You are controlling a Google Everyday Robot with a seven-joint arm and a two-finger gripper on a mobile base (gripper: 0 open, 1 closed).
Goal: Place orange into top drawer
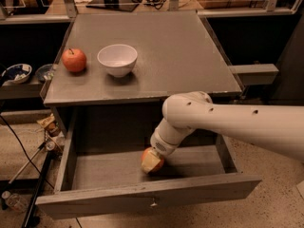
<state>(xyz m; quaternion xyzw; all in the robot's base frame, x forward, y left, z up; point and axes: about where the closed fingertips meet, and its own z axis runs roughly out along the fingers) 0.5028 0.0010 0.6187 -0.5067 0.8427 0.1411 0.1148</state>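
Note:
The top drawer (95, 167) is pulled wide open under the grey tabletop, and its small metal knob (153, 204) shows at the centre of the front panel. The orange (147, 153) sits low inside the drawer, at or just above its floor, near the middle. My gripper (152, 161) reaches down into the drawer from the right on a white arm (228, 125) and is opening at the orange. A pale finger (153, 165) covers the fruit's front.
A red apple (74, 60) with a dark stem and a white bowl (117, 59) stand on the left of the grey tabletop (175, 51). Bowls lie on a low shelf (16, 73) at the far left. Cables and clutter lie on the floor at the left.

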